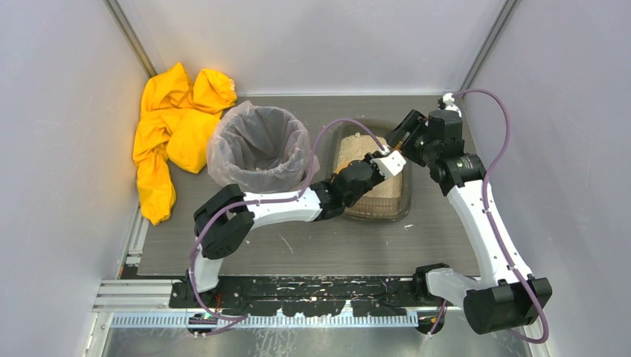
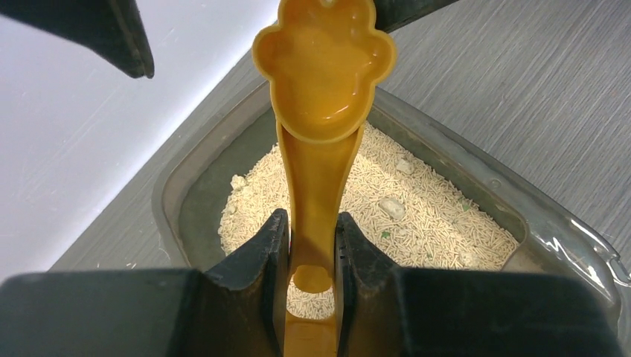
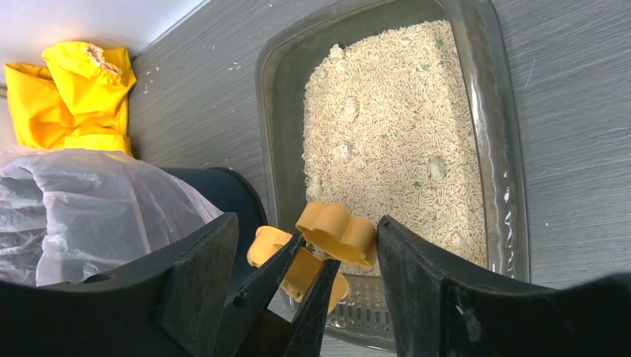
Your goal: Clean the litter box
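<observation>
The litter box [image 1: 402, 199] is a dark translucent tray of beige litter [image 3: 387, 134] with a few pale clumps. It lies right of the bin and also shows in the left wrist view [image 2: 173, 195] and the right wrist view [image 3: 500, 149]. My left gripper [image 2: 312, 219] hangs over the box [image 1: 388, 160], shut on the handle of an orange scoop [image 2: 320, 149]. The handle's paw-shaped end [image 3: 338, 230] points at my right gripper [image 3: 306, 223]. That gripper is open over the box's far end [image 1: 402, 137], its jaws on either side of the paw end. The scoop head is hidden.
A round bin with a clear bag liner [image 1: 259, 145] stands just left of the litter box. A crumpled yellow cloth [image 1: 175, 126] lies at the far left against the wall. Grey walls close in the back and both sides.
</observation>
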